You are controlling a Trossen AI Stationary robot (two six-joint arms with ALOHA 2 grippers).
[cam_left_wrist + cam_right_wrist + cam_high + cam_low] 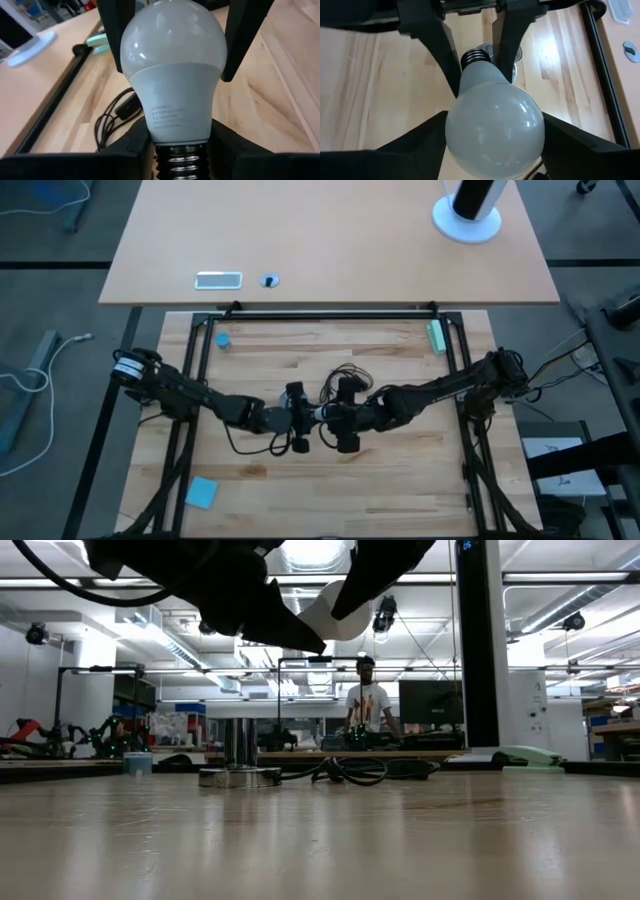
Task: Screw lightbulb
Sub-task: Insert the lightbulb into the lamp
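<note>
Left end effector (pixel 303 418) clamps the light, fragile, slippery lightbulb (pixel 172 80) near its neck, while opposite, the right end effector (pixel 338 418) cradles its dome loosely.

A pale butcher-block table (pixel 400 470) sits in a black frame, with a smoother tan desk (pixel 330 230) butted against its far edge. The floor (pixel 50 420) around them is dark grey. Across the table, the low view opens onto a workshop: ceiling strip lights (pixel 560 580), a black column (pixel 478 640), a dark monitor (pixel 430 702), cluttered benches, and a person (pixel 367 705) standing far back.
</note>
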